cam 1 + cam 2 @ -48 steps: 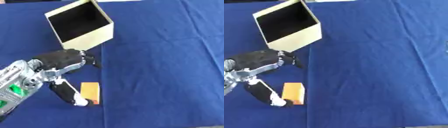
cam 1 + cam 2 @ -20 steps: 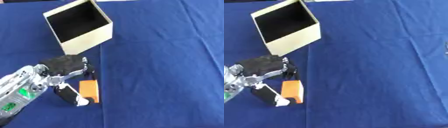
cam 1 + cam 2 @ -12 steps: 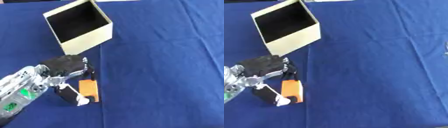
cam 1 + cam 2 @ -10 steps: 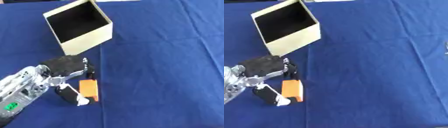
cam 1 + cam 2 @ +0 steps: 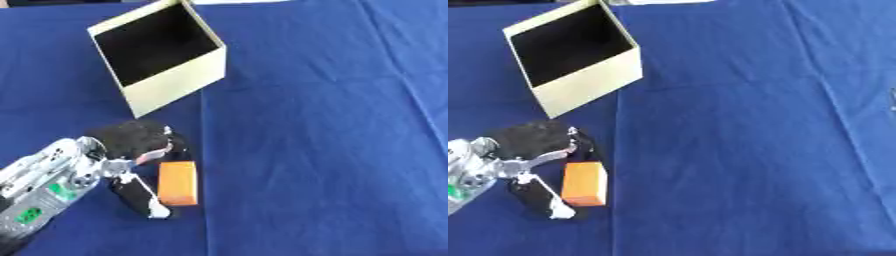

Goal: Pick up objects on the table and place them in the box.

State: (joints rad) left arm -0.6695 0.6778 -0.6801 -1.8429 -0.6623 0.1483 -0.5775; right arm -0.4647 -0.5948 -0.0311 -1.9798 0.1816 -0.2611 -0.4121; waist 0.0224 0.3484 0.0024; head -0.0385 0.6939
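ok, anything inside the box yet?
Nothing visible in the box: its interior looks dark and bare. The near wall hides the floor strip just behind it. The orange block lies on the cloth, at the left robot hand.

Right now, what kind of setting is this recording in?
Probably a staged test table for pick-and-place, not a home or shop. A plain blue cloth covers the surface, an open cream box sits on it, and the robot's left hand is at a single orange block.

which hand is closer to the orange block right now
Left. The left hand is right at the orange block, thumb at its near-left corner and fingers at its far edge. The right hand shows in neither view.
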